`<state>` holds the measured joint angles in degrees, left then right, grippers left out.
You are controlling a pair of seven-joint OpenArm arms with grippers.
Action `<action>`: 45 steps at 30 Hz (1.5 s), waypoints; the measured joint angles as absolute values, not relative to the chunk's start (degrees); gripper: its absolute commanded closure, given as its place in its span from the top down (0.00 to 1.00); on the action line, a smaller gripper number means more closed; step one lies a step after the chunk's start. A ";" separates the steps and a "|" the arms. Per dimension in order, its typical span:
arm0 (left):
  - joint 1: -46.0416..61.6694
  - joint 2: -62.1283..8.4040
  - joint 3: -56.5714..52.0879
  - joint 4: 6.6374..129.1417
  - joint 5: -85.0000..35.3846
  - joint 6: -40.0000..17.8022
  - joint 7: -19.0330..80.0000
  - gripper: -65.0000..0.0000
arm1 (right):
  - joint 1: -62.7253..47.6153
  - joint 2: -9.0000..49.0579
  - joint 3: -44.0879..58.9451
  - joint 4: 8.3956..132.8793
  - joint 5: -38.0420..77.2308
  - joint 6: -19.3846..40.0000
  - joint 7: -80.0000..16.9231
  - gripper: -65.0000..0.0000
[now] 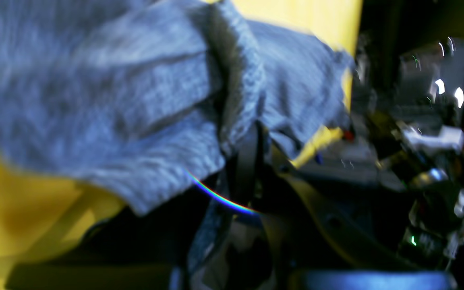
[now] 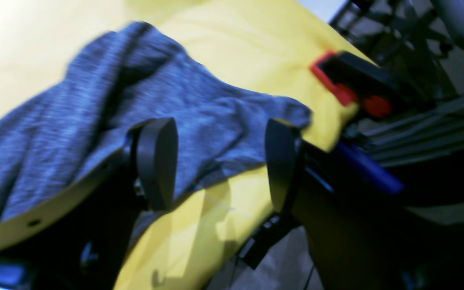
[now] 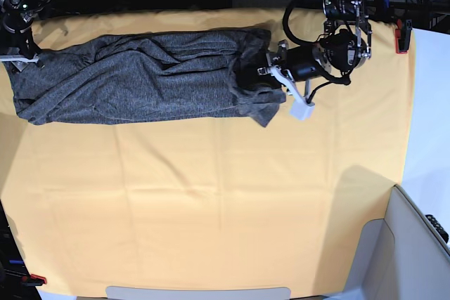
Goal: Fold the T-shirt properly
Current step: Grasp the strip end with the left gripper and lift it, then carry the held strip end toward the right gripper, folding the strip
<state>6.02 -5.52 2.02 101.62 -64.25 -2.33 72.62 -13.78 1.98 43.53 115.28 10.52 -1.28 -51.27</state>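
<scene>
T-shirt (image 3: 140, 79) lies bunched, one end pinched in left end effector (image 3: 261, 75).

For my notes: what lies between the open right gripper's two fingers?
In the right wrist view, the right gripper has between its fingers a grey edge of the T-shirt and, below it, bare yellow cloth; neither finger visibly pinches the fabric.
</scene>
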 measured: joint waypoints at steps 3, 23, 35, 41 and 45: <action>3.33 -3.11 6.35 101.34 -63.22 -1.91 72.16 0.02 | -13.78 2.70 45.39 115.28 10.72 -0.95 -50.81 0.53; -7.09 4.78 26.87 81.41 -63.77 -1.48 58.98 0.02 | -16.34 3.44 48.58 115.22 10.76 -1.02 -51.07 0.53; -6.96 4.91 27.81 80.66 -63.83 -1.45 56.69 0.02 | -16.34 3.38 48.58 115.22 10.72 -1.04 -51.05 0.53; -6.87 6.59 27.81 80.66 -63.83 -1.48 56.45 0.02 | -16.34 3.14 48.29 115.22 10.74 -1.04 -51.05 0.53; -6.85 7.46 27.81 80.66 -63.81 -1.45 56.71 0.02 | -16.34 3.14 48.25 115.22 10.72 -1.06 -51.05 0.53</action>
